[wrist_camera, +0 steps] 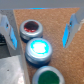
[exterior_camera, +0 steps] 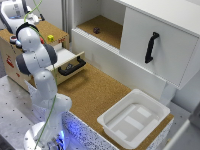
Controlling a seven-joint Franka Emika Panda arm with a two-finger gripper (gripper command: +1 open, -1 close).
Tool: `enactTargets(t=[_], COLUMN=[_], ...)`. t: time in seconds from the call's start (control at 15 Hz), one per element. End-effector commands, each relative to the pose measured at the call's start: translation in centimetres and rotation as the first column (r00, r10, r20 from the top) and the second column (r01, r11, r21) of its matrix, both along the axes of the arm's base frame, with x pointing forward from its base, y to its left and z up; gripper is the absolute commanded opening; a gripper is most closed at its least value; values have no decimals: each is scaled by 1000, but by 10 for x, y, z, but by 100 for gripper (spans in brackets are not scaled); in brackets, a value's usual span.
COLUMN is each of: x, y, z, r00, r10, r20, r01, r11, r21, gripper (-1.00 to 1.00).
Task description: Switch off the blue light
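Note:
The blue light (wrist_camera: 40,48) is a small round lamp glowing pale blue-cyan in a metal ring. In the wrist view it sits between a dark red button (wrist_camera: 31,29) and a green button (wrist_camera: 48,76) on a cork surface. My gripper (wrist_camera: 41,42) hangs open above it. One finger (wrist_camera: 11,31) stands on each side of the button row, the other finger (wrist_camera: 70,30) opposite, and nothing is between them. In the exterior view the arm (exterior_camera: 36,56) bends over the wooden box (exterior_camera: 15,57) at the exterior view's left. There the gripper is hidden behind the arm, but the buttons show at the left edge of the box top.
A yellow block (exterior_camera: 50,38) sits on the box top. An open drawer with a black handle (exterior_camera: 71,66) juts out beside the arm. A white cabinet with a black door handle (exterior_camera: 151,46) fills the back. A white tray (exterior_camera: 134,117) lies on the cork table.

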State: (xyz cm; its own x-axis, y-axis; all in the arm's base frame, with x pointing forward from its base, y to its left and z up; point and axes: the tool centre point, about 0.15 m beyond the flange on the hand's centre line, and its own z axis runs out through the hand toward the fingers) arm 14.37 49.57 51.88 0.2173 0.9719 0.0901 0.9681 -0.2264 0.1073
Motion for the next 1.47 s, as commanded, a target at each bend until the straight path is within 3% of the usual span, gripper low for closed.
enactTargets(t=[0.0,0.07,0.13,0.4,0.6,1.07,1.4], x=[-15,-17,-17,5,14,34,40], y=[42,47,51,62,62,50,42], z=[-1,-3,-5,-6,-13,-37,-58], r00=[989,986,983,985,990,997,998], r10=[130,148,159,161,143,65,39], r20=[-76,-81,-93,-70,-19,-42,-58], r01=[-135,-154,-166,-163,-144,-68,-45], r11=[989,986,984,986,989,996,993], r21=[-60,-68,-63,-33,-44,-62,-108], gripper=[100,100,-100,-100,-100,-100,-100])
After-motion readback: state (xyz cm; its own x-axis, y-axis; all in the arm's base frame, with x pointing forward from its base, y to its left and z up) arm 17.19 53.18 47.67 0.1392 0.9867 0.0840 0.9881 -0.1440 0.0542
